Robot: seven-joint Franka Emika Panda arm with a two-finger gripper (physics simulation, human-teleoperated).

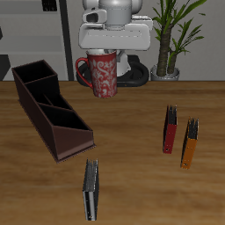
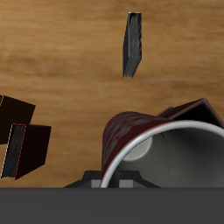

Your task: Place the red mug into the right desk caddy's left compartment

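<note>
The red mug (image 1: 102, 74) hangs under the gripper (image 1: 109, 54) near the desk's back edge, fingers seemingly pinching its rim. Stiff, glazed, likely slippery and breakable; the rim grip suits lowering into the caddy (image 1: 48, 107).

light: even, bright | shadows: soft, faint | focus: sharp | resolution: low, coarse

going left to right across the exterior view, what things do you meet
desk caddy → black book → red mug in the gripper → red book → orange book
</note>
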